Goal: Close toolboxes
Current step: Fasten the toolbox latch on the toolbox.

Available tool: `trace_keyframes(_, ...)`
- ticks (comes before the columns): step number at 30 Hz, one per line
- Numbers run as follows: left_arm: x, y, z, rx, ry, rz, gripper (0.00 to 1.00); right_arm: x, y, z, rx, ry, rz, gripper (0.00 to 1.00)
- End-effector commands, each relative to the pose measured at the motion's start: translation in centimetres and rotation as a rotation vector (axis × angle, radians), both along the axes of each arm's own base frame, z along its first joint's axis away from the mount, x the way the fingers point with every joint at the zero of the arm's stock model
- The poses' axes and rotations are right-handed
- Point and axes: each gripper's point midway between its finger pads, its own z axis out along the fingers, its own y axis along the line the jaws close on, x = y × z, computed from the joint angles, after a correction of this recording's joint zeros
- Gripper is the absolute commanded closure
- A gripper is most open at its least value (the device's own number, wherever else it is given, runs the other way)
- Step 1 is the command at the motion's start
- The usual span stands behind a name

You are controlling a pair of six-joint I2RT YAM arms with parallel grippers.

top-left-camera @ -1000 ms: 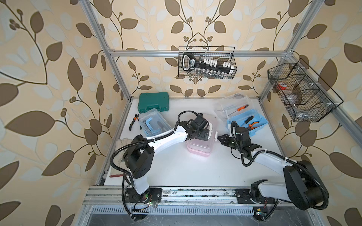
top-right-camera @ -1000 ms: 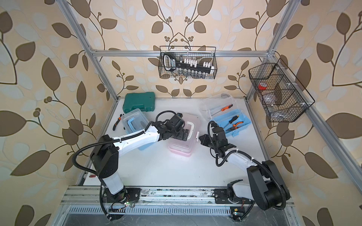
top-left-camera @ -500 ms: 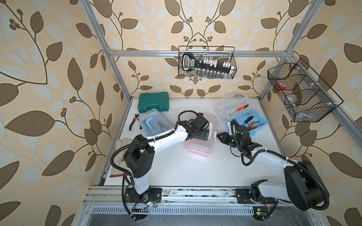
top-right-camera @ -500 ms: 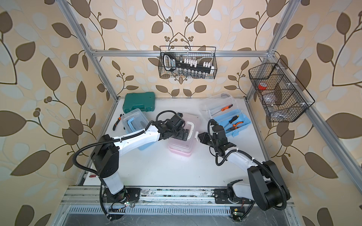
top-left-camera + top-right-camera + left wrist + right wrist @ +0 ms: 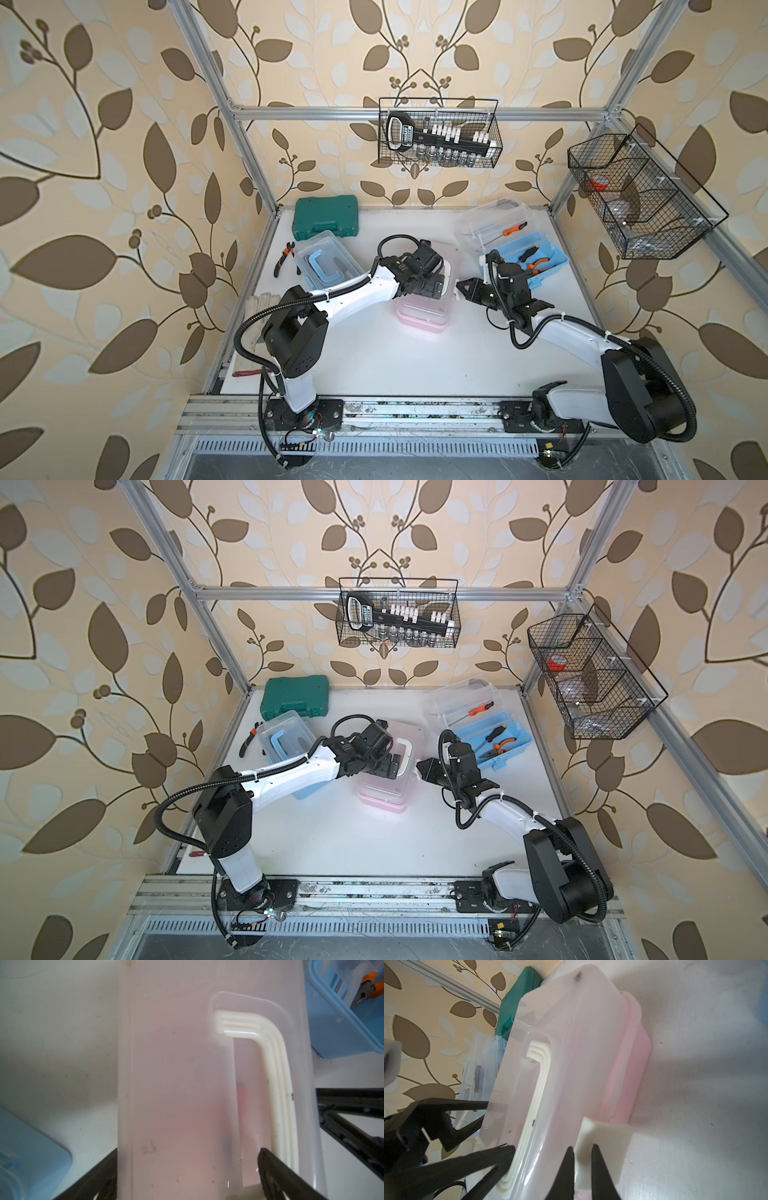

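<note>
The pink toolbox stands in the middle of the surface with its clear lid down. The left end effector is released, its fingers spread across the lid beside the white handle — apparently to hold the lid seated. The right end effector is slightly open, tips at the white latch on the box's end — probably placed to press it home.

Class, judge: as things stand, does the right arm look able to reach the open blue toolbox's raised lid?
Probably yes: the clear lid stands beyond the right gripper with nothing between, and the left gripper is over the pink toolbox. The arm must turn from that box's latch.
</note>
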Motion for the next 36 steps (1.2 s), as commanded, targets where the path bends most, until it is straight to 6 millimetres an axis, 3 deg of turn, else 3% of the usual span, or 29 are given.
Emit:
trace_keyframes(1,-1.1,0.1,-1.6,0.052,0.051,-0.048,0.01,0.2,1.1,0.3,0.015,0.002,0.023,0.86)
trace_keyframes(8,-1.2,0.1,-1.7,0.052,0.054,-0.049,0.01,0.0,1.1,-1.2,-0.031,0.043,0.012,0.87)
trace_keyframes(25,-1.2,-0.3,-2.2,0.048,0.07,-0.061,0.01,-0.3,1.8,-2.3,-0.028,0.067,0.027,0.84)
trace_keyframes(36,-0.8,0.0,-0.8,0.076,0.041,-0.066,0.01,0.2,1.3,-0.9,-0.036,0.028,0.008,0.73)
